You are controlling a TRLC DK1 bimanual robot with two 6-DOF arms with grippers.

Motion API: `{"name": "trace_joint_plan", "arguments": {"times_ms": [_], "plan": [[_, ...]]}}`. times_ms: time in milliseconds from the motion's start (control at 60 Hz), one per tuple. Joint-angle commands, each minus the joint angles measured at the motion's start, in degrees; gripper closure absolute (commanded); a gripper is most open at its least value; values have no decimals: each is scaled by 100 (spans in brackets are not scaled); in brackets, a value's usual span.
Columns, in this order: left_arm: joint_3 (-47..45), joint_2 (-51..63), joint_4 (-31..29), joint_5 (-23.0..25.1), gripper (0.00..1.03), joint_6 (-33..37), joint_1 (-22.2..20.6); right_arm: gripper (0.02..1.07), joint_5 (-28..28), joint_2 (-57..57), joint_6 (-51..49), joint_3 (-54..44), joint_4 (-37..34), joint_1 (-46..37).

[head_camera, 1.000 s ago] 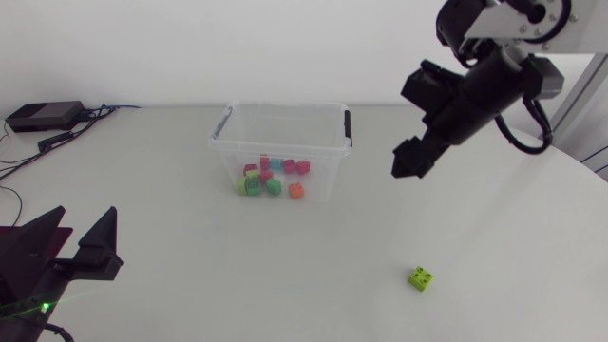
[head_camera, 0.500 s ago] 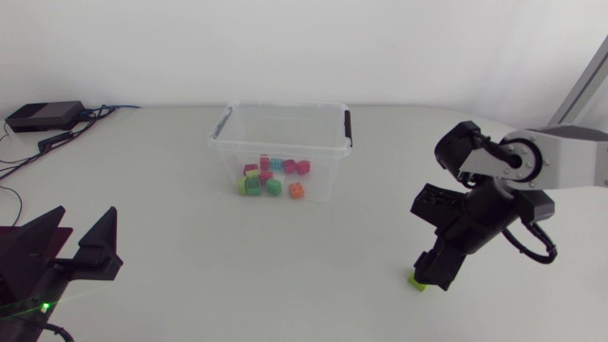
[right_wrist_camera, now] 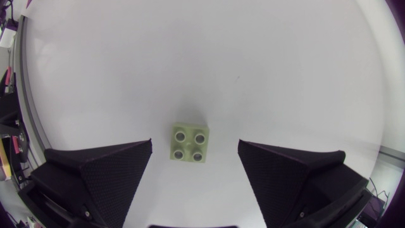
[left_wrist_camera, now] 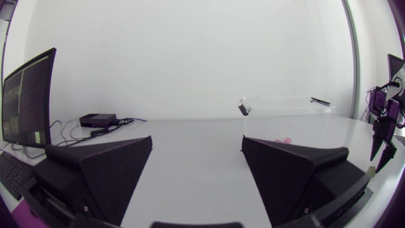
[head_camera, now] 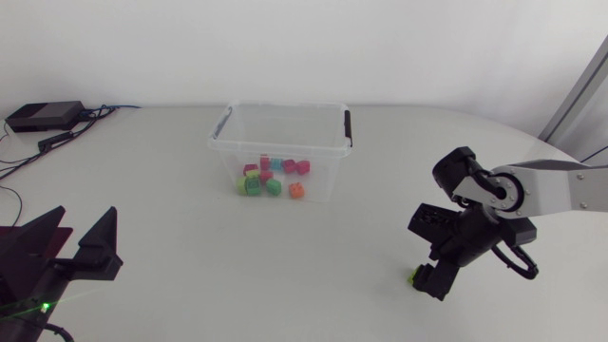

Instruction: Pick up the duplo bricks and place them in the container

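Lime-green four-stud duplo brick (right_wrist_camera: 190, 143) lies between right gripper's (right_wrist_camera: 195, 143) spread fingers, touching neither; clear plastic container (head_camera: 280, 142) stands well apart.

The brick (right_wrist_camera: 190, 143) is lime-green, the table (head_camera: 171, 218) white, the container (head_camera: 285, 104) clear with black handles (head_camera: 347, 126).

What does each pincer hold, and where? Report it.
Nothing. Right pincer open, straddling the lime-green four-stud plastic brick untouched; left pincer open, empty.

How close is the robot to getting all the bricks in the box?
Nearly done. Several bricks already lie in the container. The right hand is open over the one green brick on the table, not gripping it yet. Left to do: grab it and drop it in.
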Motion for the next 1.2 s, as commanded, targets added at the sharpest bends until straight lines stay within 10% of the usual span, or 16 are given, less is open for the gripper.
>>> {"name": "trace_joint_plan", "arguments": {"times_ms": [0, 250, 733, 1183], "plan": [[-134, -50, -6, -1, 5, 42, 33, 12, 67, 189, -161, -190, 95, 30], [-134, -50, -6, -1, 5, 42, 33, 21, 111, 294, -196, -366, 421, 38], [-134, -50, -6, -1, 5, 42, 33, 79, 58, 215, 208, -515, 509, 284], [-134, -50, -6, -1, 5, 42, 33, 79, 58, -1077, 578, 1999, -1847, 539]]}}
